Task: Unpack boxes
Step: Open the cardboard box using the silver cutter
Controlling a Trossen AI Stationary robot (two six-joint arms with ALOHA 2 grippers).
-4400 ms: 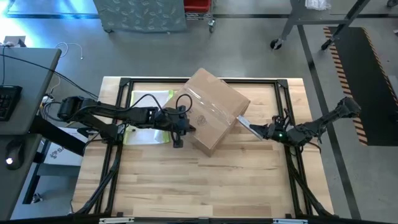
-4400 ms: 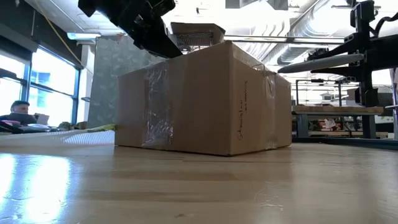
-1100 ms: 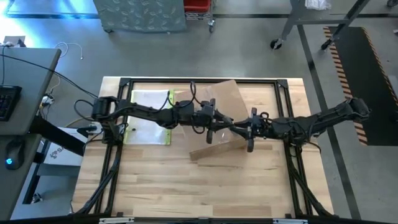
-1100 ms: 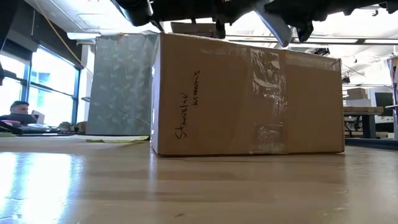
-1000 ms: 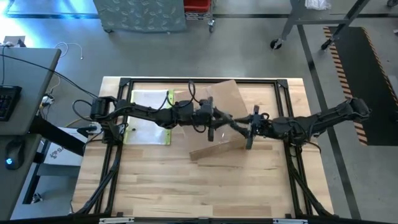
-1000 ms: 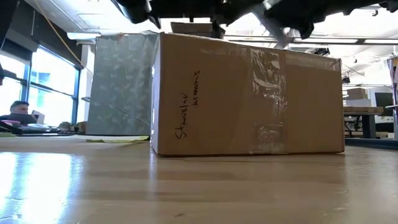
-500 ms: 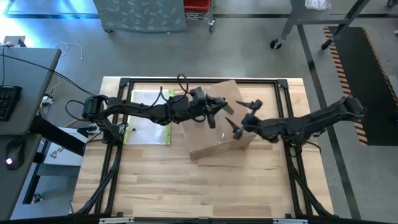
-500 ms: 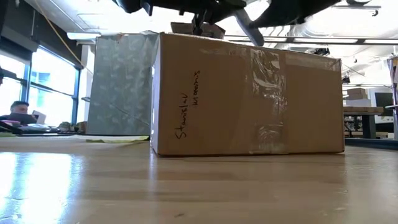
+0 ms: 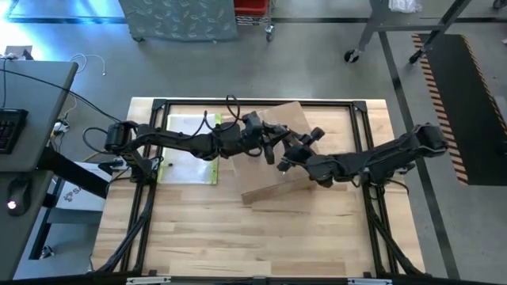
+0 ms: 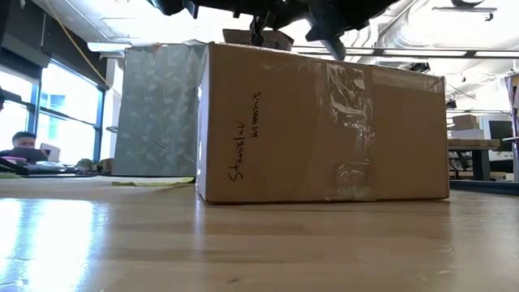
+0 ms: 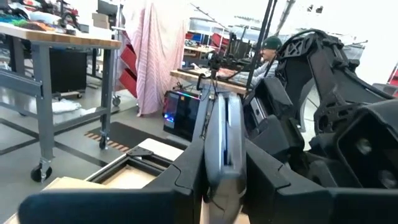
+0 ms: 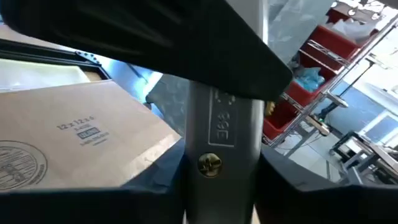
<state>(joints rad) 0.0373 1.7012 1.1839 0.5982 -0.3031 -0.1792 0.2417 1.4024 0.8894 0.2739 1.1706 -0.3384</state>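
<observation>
The wooden desk [image 10: 243, 243] is stretching bare in the foreground. Past it the box [image 10: 324, 122], a plain brown carton, is sitting flat toward the back middle of the desk [image 9: 238, 237]. In the low view it is showing a long side with dark handwriting [image 10: 247, 134] running up it and a strip of clear tape [image 10: 349, 122] crossing down from the top edge. From above, the box [image 9: 273, 190] is lying turned at an angle to the desk's edges, and both arms are covering most of its top.

Over that top the two arms are meeting. The left pincer [image 9: 272, 150] is reaching in from the left and hanging above the box's top. In its own wrist view the left pincer [image 11: 224, 155] is clenched on a narrow grey bar [image 11: 224, 137] standing up between the fingers; what this bar is, I cannot tell. Just beside it, the right pincer [image 9: 291, 154] is coming in from the right. In the right wrist view the right pincer [image 12: 221, 162] is grasping a silver tool [image 12: 221, 124] with a brass screw, and the box [image 12: 74, 143] with its small dark printed marks is lying beyond it.

To the left of the box, a flat clear sleeve [image 9: 190, 138] with a yellow edge is lying on the desk. Farther back, a grey patterned panel [image 10: 158, 113] is standing behind the box, and a person [image 10: 24, 146] is sitting by the windows.
</observation>
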